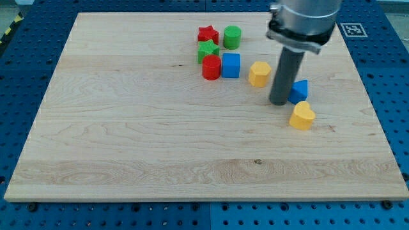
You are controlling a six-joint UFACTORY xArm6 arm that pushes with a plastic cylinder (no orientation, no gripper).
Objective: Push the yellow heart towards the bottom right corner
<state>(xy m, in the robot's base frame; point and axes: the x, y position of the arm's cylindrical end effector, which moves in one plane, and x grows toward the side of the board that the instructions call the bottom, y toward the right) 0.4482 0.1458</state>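
The yellow heart [301, 116] lies on the wooden board [128, 140] at the right of the middle. My tip [279, 102] stands just to the heart's upper left, a small gap from it. A small blue block [299, 91] sits right behind the rod, on its right, just above the heart. A yellow hexagonal block [259, 73] lies to the rod's upper left.
A cluster sits at the view's top middle: a red star [208, 34], a green cylinder [232, 37], a green star [208, 50], a red cylinder [211, 67] and a blue cube [231, 65]. The board's right edge [377, 128] is right of the heart.
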